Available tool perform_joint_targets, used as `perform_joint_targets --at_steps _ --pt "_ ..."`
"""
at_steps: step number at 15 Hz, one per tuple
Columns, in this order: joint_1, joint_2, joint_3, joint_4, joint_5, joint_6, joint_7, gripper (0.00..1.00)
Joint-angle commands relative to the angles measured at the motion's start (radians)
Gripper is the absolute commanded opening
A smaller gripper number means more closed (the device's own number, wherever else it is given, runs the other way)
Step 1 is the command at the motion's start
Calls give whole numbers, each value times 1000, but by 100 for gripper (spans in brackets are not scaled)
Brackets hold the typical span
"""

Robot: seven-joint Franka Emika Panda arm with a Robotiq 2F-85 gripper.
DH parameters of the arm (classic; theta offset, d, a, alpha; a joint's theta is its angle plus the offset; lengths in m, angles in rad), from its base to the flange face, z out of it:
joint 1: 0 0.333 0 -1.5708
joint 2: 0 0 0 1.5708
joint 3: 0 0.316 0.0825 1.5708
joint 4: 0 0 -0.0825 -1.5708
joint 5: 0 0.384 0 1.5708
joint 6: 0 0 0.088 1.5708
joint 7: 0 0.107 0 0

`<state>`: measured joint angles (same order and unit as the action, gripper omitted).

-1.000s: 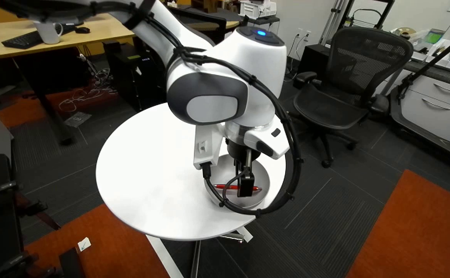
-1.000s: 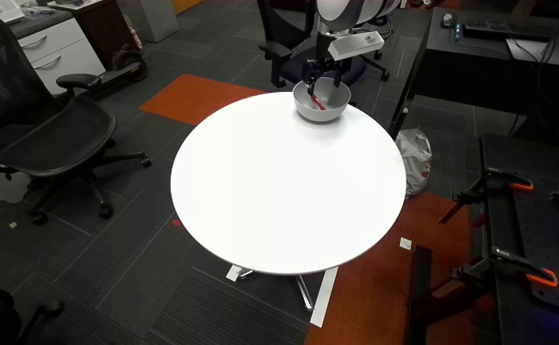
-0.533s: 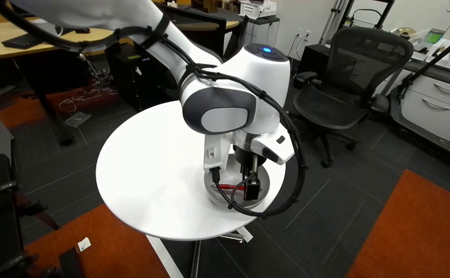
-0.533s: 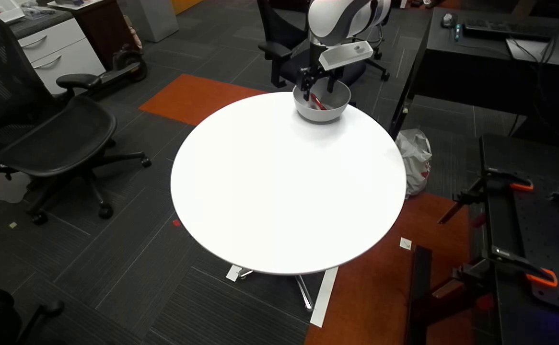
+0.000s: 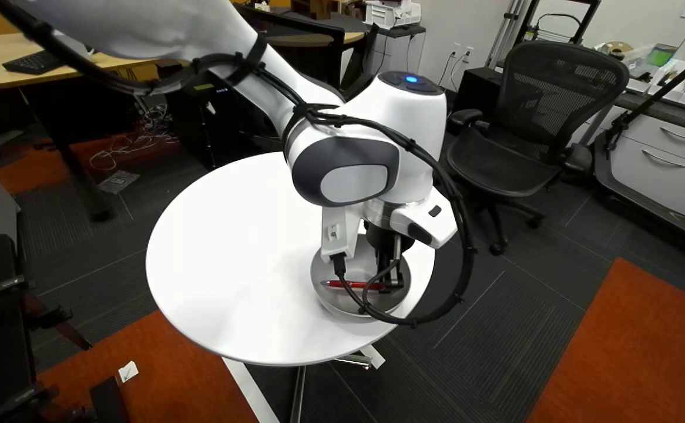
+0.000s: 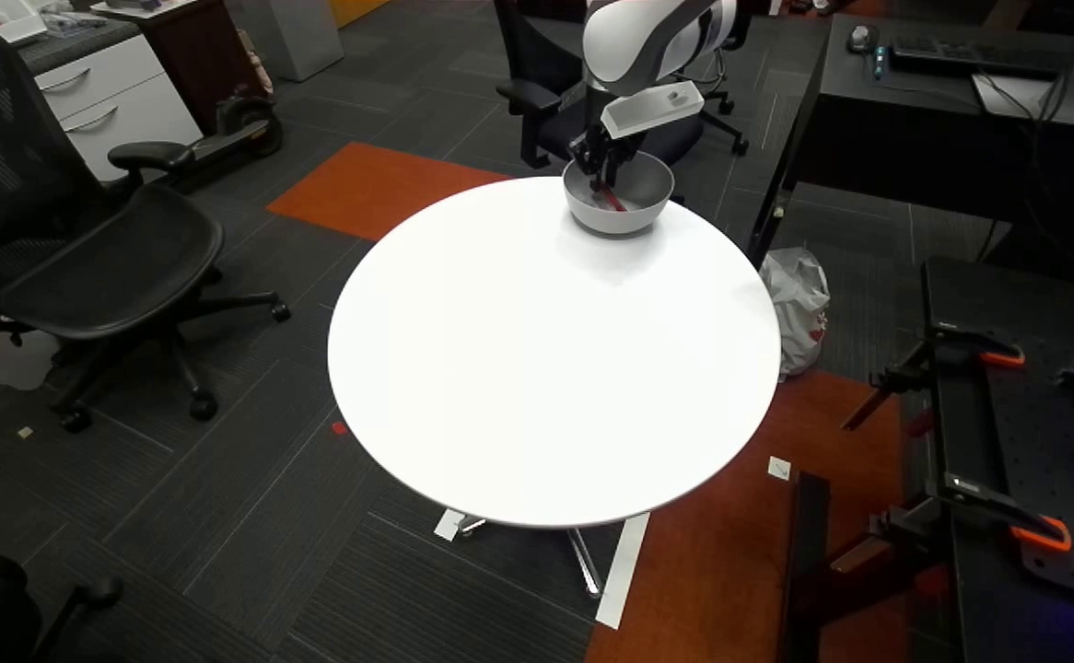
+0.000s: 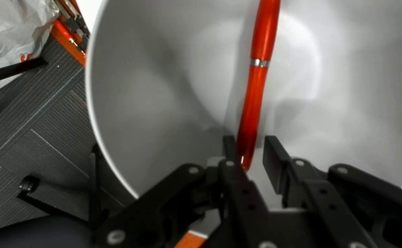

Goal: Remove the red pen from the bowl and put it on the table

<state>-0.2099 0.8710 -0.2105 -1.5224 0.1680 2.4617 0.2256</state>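
Hanging with its fingers (image 7: 273, 155) parted, the gripper (image 7: 250, 146) is seen low inside the bowl (image 6: 612, 223), one end of the red pen (image 7: 258, 72) being framed between the tips. Nothing is gripped, by the look of the wrist view: a gap is left between the pen and the finger at the right, while the finger at the left is set very near it (whether any contact is made there cannot be told). The pen itself is laid along the inside of the bowl, its far end being cut off at the top of the wrist view. The bowl is stood close to the edge of the round white table (image 6: 546, 368), as is shown in both exterior views, and beside the table a plastic bag (image 6: 793, 304) can be made out.

Of the task, only the approach can be judged complete: the pen is reached and straddled, but is not yet lifted. What is left is most of the work: the fingers are to be closed on the pen, the pen is to be raised clear of the bowl's rim, and it is to be laid on the table and released.
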Motion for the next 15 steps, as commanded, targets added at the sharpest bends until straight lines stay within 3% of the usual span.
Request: perform_joint_targets --at_steps 1,6,15 --pt "7 19 -10 42 -24 -17 40 0" --pt "28 -28 -23 -8 -38 11 48 4" --pt "181 -332 -139 -304 -191 189 155 4"
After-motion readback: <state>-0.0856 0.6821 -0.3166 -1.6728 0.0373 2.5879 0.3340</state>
